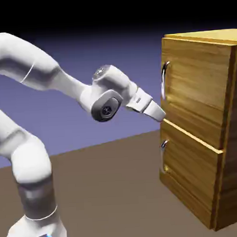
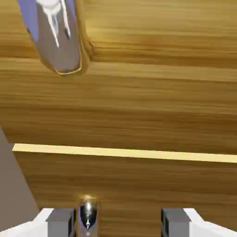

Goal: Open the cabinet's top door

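Observation:
The cabinet of golden-brown wood stands at the right. Its top door carries a long curved silver bar handle on its left edge. My gripper is open and points at the cabinet's front, just below that handle, level with the seam between the two panels. In the hand view the top door fills the upper part, and the bar handle's lower end shows at the top left. Nothing is held between the grey fingertips of the gripper.
Below the pale seam lies the shorter lower panel with a long curved metal bar handle. In the hand view that lower handle shows just inside the left fingertip. The brown table runs under the arm.

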